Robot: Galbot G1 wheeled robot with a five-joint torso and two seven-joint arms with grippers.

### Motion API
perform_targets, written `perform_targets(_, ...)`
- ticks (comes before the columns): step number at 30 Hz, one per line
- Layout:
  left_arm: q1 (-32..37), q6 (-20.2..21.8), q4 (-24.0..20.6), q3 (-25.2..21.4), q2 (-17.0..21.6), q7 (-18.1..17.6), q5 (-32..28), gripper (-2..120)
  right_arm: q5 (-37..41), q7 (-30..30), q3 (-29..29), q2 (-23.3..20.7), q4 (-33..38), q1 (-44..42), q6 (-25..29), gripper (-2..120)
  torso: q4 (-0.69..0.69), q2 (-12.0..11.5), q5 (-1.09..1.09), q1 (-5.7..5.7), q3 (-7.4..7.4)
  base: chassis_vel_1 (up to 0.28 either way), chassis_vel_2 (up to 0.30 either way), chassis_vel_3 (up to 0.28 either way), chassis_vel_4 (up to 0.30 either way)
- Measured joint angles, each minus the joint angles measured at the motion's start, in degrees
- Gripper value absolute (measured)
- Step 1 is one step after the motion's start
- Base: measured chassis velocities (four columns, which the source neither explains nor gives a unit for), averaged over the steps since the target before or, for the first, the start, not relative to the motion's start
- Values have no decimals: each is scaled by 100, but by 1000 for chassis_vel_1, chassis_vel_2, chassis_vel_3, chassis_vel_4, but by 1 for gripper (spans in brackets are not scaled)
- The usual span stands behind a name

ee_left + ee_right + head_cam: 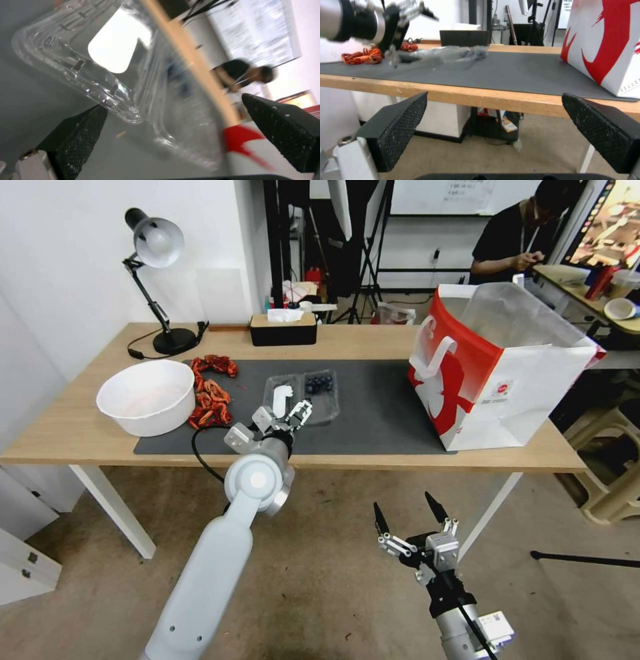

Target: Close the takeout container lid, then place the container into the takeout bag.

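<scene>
Presently, left to right: one white bowl [147, 397]; one heap of red crayfish [210, 390]; one takeout container [303, 395] lying open on the dark mat [380, 407], blueberries inside, labelled lid [283, 397] flat beside them; one takeout bag [497, 367] standing well apart. Left gripper [283, 419], one, fingers spread, at the lid's near edge. Right gripper [410, 513], one, splayed, below the table [73, 433]. Risk: light clamshell may skid or flip under the push, spilling berries.

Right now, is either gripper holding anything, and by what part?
Nothing held. Left gripper open at the lid of the takeout container; right gripper open below the table edge.
</scene>
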Motion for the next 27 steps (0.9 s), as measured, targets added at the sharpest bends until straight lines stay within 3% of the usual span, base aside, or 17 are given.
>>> perform_targets(13, 29, -656, 16, 194, 90, 1352, 465, 100, -50, -23, -24, 52, -40, -52, 79, 100, -3, 3, 0, -3, -3, 0, 0, 0, 0)
perform_targets(21, -255, -477, 191, 468, 138, 1776, 604, 100, -40, -30, -5, 57, -3, -73, 81, 100, -3, 3, 1, -3, -3, 0, 0, 0, 0)
perform_targets(27, -532, -248, 398, 661, 170, 1810, 394, 100, -10, -35, -2, 69, 36, -90, 71, 100, -4, 3, 1, -3, -3, 0, 0, 0, 0)
